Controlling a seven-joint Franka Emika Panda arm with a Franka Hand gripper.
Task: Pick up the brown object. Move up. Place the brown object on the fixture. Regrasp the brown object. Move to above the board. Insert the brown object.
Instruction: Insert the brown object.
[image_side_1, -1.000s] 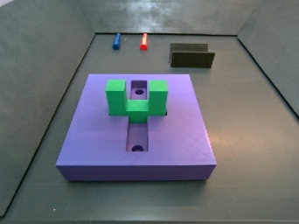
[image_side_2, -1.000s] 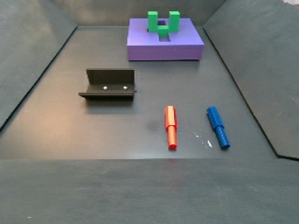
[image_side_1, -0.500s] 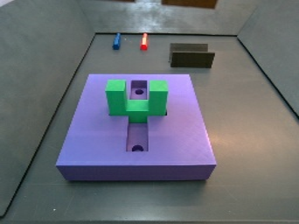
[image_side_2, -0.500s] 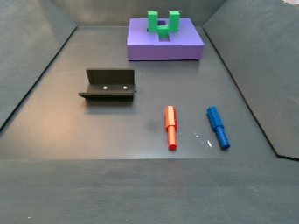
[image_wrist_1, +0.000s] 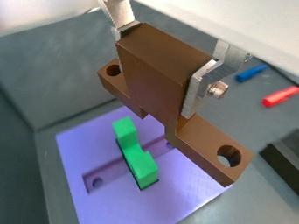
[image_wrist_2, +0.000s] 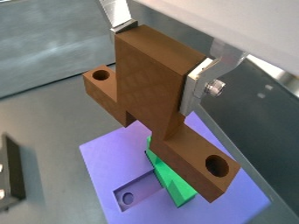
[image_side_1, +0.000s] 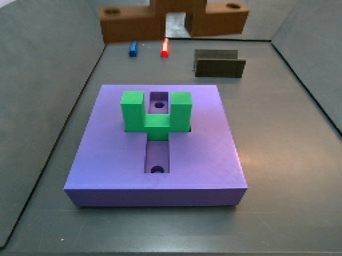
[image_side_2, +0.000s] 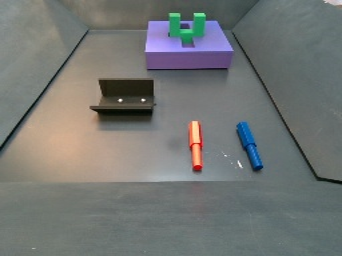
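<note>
**Brown object held high above the purple board**

The grey bench floor (image_side_2: 134, 150) carries everything; the largest thing on it is the purple board (image_side_1: 158, 150), a flat slab with a lengthwise slot and round holes, seen in both side views and below the gripper in both wrist views; a green U-shaped block (image_side_1: 155, 112) stands upright on it, across the middle of the slot; the brown object (image_wrist_1: 163, 96), a wood-coloured cross with round holes in its arms, hangs in the air over the board, clear of it, and shows at the 12 o'clock edge of a side view (image_side_1: 174, 18); the gripper (image_wrist_2: 163, 61) has its jaws closed on the object's upright stem, the silver fingers (image_wrist_1: 216, 74) pressed flat against opposite faces; the fixture (image_side_2: 124, 97) stands apart on the floor, at 9 o'clock from the red pen (image_side_2: 195, 146); the blue pen (image_side_2: 250, 145) lies just beside the red one, at its 3 o'clock.
</note>
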